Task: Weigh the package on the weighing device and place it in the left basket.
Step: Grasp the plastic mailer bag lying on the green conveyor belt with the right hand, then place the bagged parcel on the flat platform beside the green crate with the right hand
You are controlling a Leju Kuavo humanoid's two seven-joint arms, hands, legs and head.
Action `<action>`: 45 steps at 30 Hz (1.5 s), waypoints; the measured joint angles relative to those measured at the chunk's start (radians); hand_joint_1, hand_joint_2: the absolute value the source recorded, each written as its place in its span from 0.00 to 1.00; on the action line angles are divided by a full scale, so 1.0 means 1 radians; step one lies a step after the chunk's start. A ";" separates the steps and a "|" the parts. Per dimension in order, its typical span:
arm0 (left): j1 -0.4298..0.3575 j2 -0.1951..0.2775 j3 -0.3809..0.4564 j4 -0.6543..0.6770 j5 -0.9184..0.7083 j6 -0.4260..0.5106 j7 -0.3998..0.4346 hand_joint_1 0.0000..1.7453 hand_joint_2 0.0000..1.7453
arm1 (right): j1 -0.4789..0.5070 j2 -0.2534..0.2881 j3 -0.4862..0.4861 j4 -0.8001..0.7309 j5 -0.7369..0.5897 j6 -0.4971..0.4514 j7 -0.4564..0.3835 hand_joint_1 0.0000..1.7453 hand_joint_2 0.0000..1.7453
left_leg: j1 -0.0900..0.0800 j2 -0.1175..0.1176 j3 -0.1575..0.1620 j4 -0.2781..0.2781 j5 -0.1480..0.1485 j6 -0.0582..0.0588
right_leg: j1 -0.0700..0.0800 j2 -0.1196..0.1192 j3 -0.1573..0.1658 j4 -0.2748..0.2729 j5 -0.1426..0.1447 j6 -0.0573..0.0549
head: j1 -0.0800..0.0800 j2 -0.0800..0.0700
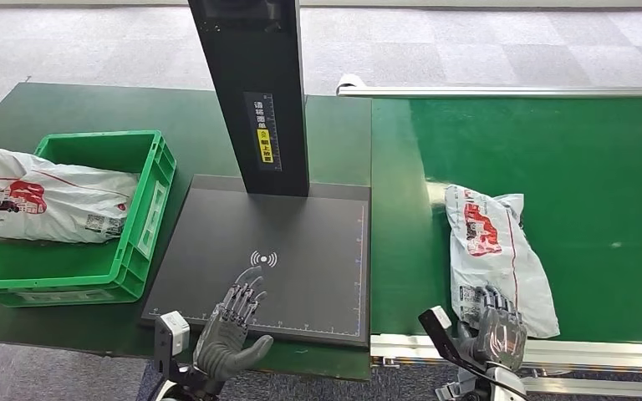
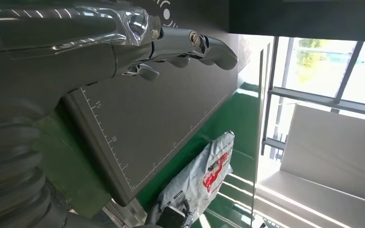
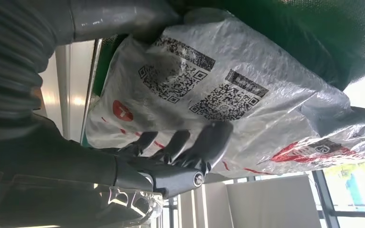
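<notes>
The scale [image 1: 301, 267] sits bare at centre, the basket [image 1: 134, 251] to its left already holding one bag. The package [image 1: 493, 251] lies right on the belt [image 1: 585, 184], unweighed. The right hand [image 1: 495, 326] rests on its near end, fingers [image 3: 204, 145] laid over it; whether it grips, I cannot tell. The left hand [image 1: 232, 322] hovers spread over the scale. Next: a firm grasp, then lift leftward.

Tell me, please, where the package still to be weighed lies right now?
In the head view, the package lies on the green conveyor belt, right of the scale, under the right hand.

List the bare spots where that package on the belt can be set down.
The scale platform is bare from its post forward to the left hand. The belt beyond the package is bare. The green basket is crowded by a bagged parcel.
</notes>
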 joint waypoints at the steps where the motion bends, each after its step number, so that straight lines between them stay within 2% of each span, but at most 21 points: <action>1: 0.000 0.000 0.001 0.000 0.000 0.000 0.000 0.00 1.00 | -0.001 0.000 0.002 0.000 -0.002 0.000 0.000 1.00 1.00 | 0.000 0.000 0.000 0.000 0.000 0.000 | 0.000 0.000 0.000 0.000 0.000 0.000 | 0.000 0.000; 12: 0.001 0.000 0.003 0.000 -0.001 0.003 0.000 0.00 1.00 | -0.008 0.002 0.025 0.002 -0.086 0.000 -0.037 1.00 1.00 | 0.000 0.000 0.000 0.000 0.000 0.000 | 0.000 0.000 0.000 0.000 0.000 0.000 | 0.000 0.000; 14: 0.002 0.000 0.003 -0.001 0.000 0.005 0.000 0.00 1.00 | -0.008 0.002 0.027 0.002 -0.137 0.000 -0.067 1.00 1.00 | 0.000 0.000 0.000 0.000 0.000 0.000 | 0.000 0.000 0.000 0.000 0.000 0.000 | 0.000 0.000; 17: 0.005 0.000 0.004 -0.001 0.001 0.012 -0.002 0.00 1.00 | 0.006 0.003 0.034 -0.025 -0.289 0.017 -0.142 1.00 1.00 | 0.000 -0.001 0.000 0.000 0.000 0.000 | 0.000 -0.001 0.000 0.000 0.000 0.000 | 0.000 0.000; 21: 0.012 0.000 0.007 -0.005 0.001 0.020 -0.013 0.00 1.00 | 0.088 0.012 0.077 -0.214 -0.443 0.068 -0.185 1.00 1.00 | 0.000 -0.002 -0.001 0.000 0.000 0.000 | 0.000 -0.001 0.000 0.000 0.000 0.000 | 0.000 0.000; 27: 0.014 0.000 0.015 -0.011 -0.006 0.043 -0.048 0.00 1.00 | 0.219 0.016 0.197 -0.642 -0.518 0.133 -0.188 1.00 1.00 | 0.000 -0.002 -0.002 0.000 0.000 0.000 | 0.000 -0.001 -0.002 0.000 -0.001 0.000 | 0.000 0.000; 31: 0.006 0.001 0.031 -0.016 -0.013 0.054 -0.070 0.00 1.00 | 0.243 -0.003 0.302 -0.814 -0.616 0.218 -0.221 1.00 1.00 | 0.000 -0.001 -0.001 0.000 0.000 0.000 | 0.000 -0.001 -0.001 0.000 -0.001 0.000 | 0.000 0.000; 35: -0.006 0.002 0.058 -0.030 -0.023 0.063 -0.074 0.00 1.00 | 0.240 -0.021 0.411 -0.886 -0.729 0.342 -0.242 1.00 1.00 | 0.000 -0.002 -0.001 0.000 0.000 0.000 | 0.000 -0.001 0.000 0.000 -0.001 -0.001 | 0.000 0.000; 40: -0.018 0.008 0.107 -0.045 -0.034 0.086 -0.079 0.00 1.00 | 0.228 -0.024 0.545 -0.876 -0.852 0.515 -0.247 1.00 1.00 | 0.001 -0.002 -0.001 0.000 0.000 0.000 | 0.001 -0.001 0.000 0.001 -0.001 -0.001 | 0.000 0.000; 45: -0.018 0.016 0.158 -0.068 -0.049 0.110 -0.082 0.00 1.00 | 0.194 -0.005 0.638 -0.753 -0.974 0.678 -0.227 1.00 1.00 | 0.001 -0.002 -0.001 0.000 0.000 0.000 | 0.001 -0.001 0.000 0.001 -0.001 -0.001 | 0.000 0.000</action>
